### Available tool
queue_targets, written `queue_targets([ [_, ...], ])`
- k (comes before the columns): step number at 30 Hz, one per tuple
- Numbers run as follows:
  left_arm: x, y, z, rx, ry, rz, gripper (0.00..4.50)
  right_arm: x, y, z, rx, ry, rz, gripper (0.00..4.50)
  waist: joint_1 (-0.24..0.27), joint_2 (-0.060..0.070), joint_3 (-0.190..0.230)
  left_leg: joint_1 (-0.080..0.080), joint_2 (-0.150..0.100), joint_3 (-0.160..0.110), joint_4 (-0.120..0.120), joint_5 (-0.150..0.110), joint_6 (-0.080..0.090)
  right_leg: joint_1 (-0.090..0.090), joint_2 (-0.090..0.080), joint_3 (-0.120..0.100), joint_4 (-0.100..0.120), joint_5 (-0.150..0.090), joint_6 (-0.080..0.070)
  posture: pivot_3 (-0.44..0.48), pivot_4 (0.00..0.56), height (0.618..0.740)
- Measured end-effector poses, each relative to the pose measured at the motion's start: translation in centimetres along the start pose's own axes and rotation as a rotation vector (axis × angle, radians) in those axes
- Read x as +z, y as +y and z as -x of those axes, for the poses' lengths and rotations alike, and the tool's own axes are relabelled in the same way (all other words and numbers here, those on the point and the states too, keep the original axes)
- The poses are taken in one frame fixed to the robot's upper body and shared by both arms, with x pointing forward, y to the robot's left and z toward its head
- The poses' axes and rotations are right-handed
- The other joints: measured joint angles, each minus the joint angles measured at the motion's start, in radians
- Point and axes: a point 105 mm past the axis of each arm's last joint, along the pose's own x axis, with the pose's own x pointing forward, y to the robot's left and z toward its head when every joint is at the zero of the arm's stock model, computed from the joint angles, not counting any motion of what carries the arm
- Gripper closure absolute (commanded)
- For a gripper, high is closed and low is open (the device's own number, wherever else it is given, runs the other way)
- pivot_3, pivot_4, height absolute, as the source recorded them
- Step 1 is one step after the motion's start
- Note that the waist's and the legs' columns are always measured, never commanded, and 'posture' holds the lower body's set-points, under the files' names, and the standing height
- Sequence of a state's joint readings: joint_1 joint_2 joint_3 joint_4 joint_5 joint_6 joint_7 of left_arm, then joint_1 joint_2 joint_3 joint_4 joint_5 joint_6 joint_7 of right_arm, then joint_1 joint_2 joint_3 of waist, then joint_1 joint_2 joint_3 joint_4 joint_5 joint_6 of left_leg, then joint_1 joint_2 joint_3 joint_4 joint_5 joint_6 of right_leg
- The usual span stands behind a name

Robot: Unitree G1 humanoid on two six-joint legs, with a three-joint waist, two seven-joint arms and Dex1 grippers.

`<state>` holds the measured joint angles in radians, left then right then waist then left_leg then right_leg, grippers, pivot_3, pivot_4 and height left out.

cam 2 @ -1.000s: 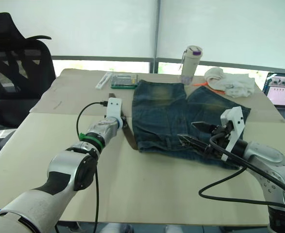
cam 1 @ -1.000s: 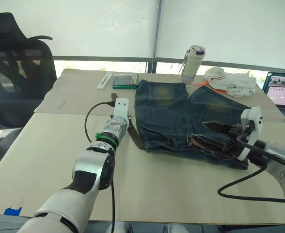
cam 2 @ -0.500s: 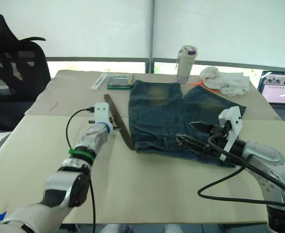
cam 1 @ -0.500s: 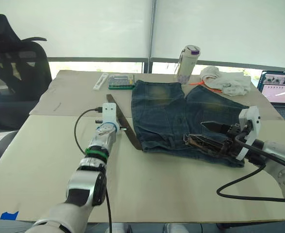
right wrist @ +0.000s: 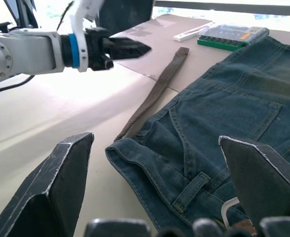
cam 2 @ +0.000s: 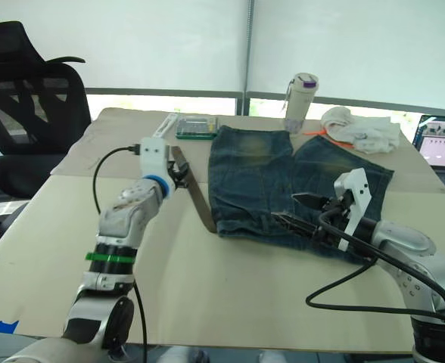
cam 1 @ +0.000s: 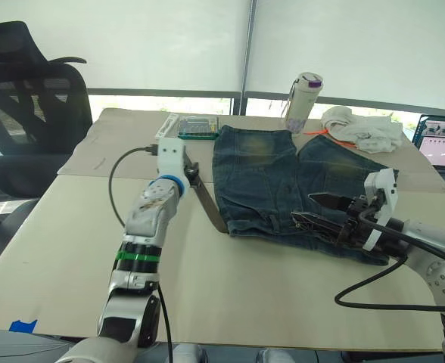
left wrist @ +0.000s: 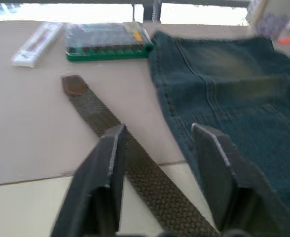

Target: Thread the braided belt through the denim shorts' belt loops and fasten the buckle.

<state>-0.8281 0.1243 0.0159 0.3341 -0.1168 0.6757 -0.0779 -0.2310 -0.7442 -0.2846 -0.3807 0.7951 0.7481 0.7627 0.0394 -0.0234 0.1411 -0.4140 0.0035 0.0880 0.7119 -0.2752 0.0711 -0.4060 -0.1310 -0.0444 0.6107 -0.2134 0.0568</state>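
Braided belt (left wrist: 135, 163) limp, grippy weave, flat on desk (cam 1: 71, 249) beside denim shorts (cam 1: 283, 181); take near leather tip. Left claw (left wrist: 160, 148) spread above it, empty. Right claw (right wrist: 155, 187) spread over waistband, empty.

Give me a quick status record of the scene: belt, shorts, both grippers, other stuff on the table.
belt: flat on the table along the shorts' left side, tip toward the window
shorts: spread flat, waistband toward the robot
buckle: at the waistband, near the right gripper
left gripper: open, above the belt, holding nothing
right gripper: open, over the waistband
clutter: green case, bottle, white cloth, laptop
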Motion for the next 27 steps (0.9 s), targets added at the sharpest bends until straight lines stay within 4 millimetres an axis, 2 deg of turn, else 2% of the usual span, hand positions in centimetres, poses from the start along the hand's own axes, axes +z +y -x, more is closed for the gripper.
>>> queue_targets([
  [3,-4.1,-1.2,-1.0,0.001,0.180,-0.003,1.12,-0.1,-0.1,0.2,-0.009,0.002,-0.003,0.00,-0.003,-0.001,0.000,-0.001,0.000,0.000,0.000,0.000,0.000,0.000,0.000,0.000,0.000,0.000,0.000,0.000,0.150,0.737],
  [7,-4.0,-2.1,-2.0,0.008,0.228,-0.023,1.12,-0.2,0.0,0.3,-0.020,0.003,-0.003,0.00,-0.002,-0.001,0.001,0.000,0.000,-0.001,0.000,-0.001,0.002,0.000,0.000,0.000,-0.001,0.000,0.001,0.000,0.150,0.737],
  [12,-4.0,-2.0,-2.0,0.015,0.241,-0.016,1.12,-0.1,0.0,0.3,-0.024,0.002,0.004,0.00,-0.001,-0.001,0.000,0.000,0.001,-0.001,0.000,0.000,0.001,0.001,0.000,0.000,0.000,0.000,0.001,0.000,0.150,0.737],
  [20,-5.2,-0.2,0.4,0.086,0.274,0.014,1.12,-0.6,-0.3,0.6,-0.050,0.014,0.024,0.00,-0.014,0.000,0.000,0.002,0.003,-0.001,-0.001,0.000,0.000,0.000,0.000,0.001,0.000,0.000,0.000,0.000,0.150,0.737],
  [27,-6.0,1.4,3.5,0.141,0.294,0.005,1.12,-0.5,-0.4,0.5,-0.058,-0.001,0.046,0.00,-0.028,0.000,0.000,0.003,0.004,0.000,-0.002,0.000,-0.001,0.000,0.001,0.002,0.000,-0.001,0.000,0.000,0.150,0.737],
])
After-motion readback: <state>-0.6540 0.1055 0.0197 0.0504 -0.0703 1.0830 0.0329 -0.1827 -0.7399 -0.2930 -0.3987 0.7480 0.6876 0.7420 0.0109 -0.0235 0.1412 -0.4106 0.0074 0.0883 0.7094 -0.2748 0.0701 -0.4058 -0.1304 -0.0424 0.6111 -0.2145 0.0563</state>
